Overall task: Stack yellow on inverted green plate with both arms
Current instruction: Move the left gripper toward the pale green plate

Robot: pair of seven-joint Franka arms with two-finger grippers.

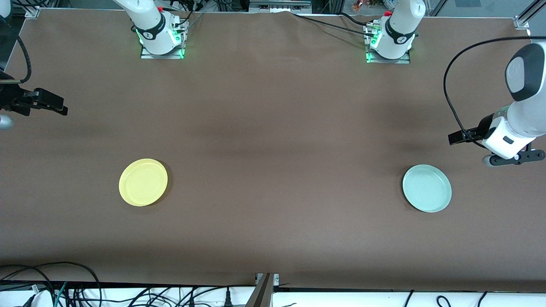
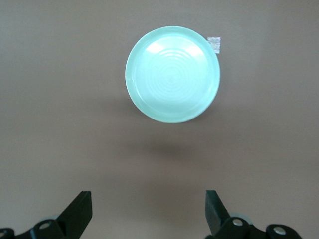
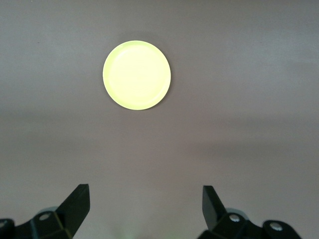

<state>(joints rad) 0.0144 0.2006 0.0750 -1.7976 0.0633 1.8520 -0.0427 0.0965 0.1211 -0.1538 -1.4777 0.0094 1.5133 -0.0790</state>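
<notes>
The yellow plate (image 1: 143, 182) lies rim up on the brown table toward the right arm's end. It also shows in the right wrist view (image 3: 136, 74). The green plate (image 1: 427, 188) lies rim up toward the left arm's end, with rings showing on its inner face in the left wrist view (image 2: 172, 73). My left gripper (image 1: 514, 157) hangs in the air over the table at that end, open and empty (image 2: 148, 196), apart from the green plate. My right gripper (image 1: 3, 122) hangs at the table's other end, open and empty (image 3: 144, 191), apart from the yellow plate.
The arm bases (image 1: 161, 38) (image 1: 390, 40) stand along the table's edge farthest from the front camera. A small pale tape patch (image 2: 215, 44) lies on the cloth beside the green plate. Cables (image 1: 64, 290) hang along the nearest edge.
</notes>
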